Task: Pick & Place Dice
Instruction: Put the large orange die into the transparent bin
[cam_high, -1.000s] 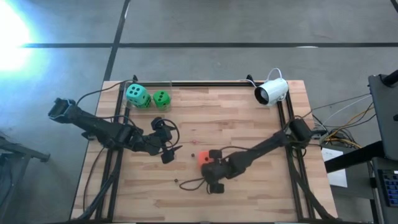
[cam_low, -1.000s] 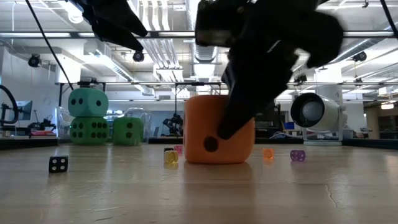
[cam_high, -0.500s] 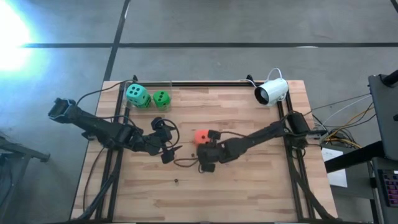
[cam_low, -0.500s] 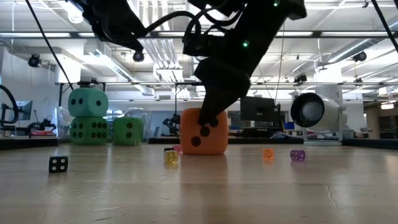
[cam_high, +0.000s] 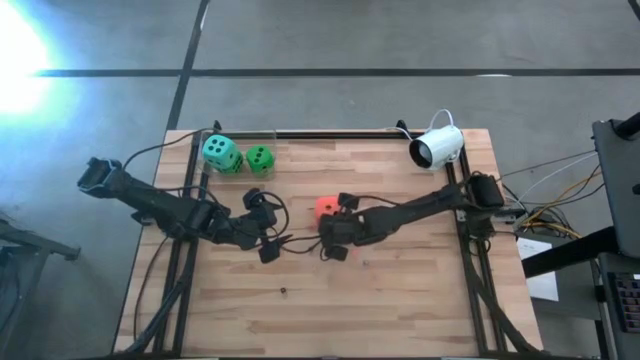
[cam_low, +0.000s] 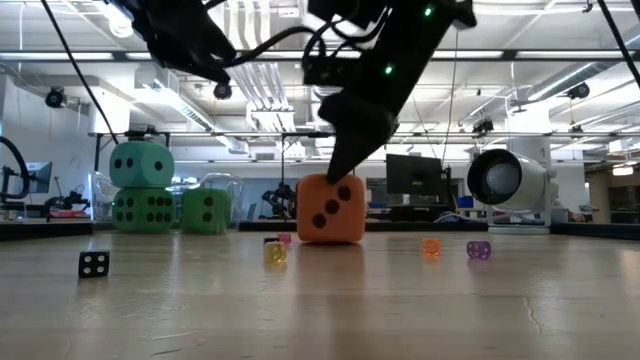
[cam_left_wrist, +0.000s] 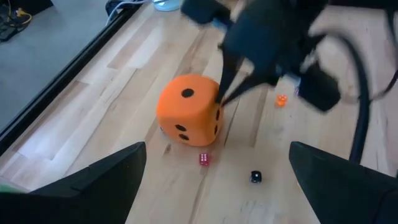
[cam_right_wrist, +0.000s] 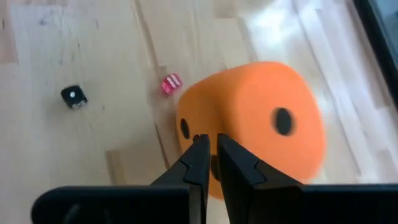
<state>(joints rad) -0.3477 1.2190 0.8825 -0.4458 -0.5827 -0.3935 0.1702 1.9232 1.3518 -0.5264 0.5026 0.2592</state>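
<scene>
The orange-red die (cam_high: 326, 207) rests on its bottom face on the wooden table (cam_high: 400, 300), near the middle. My right gripper (cam_right_wrist: 211, 146) is shut, with its fingertips against the die, as the low view (cam_low: 340, 170) also shows. My left gripper (cam_left_wrist: 217, 163) hangs open above the table just left of the die, touching nothing. At the far left corner, a teal die (cam_low: 141, 165) sits on top of a green die (cam_low: 143, 208), and a second green die (cam_low: 205, 211) stands beside them. My right gripper presses its shut fingertips (cam_right_wrist: 200, 144) against the upper part of the die's near side (cam_right_wrist: 205, 118), next to a dark pip. The fingers slant down from the table's near right. The die sits flat on the table.
Tiny dice lie scattered on the wood: a black one (cam_low: 93, 263), a yellow one (cam_low: 274, 252), a small orange one (cam_low: 430, 247) and a purple one (cam_low: 478, 249). A white camera (cam_high: 437, 147) stands at the far right corner. Black rails run along the table's edges.
My right gripper has swung toward the table's far edge and risen a little, fingers staying shut. It has pushed the orange-red die ahead of it. The die has moved farther from the near edge and turned about, showing another face in the low view.
</scene>
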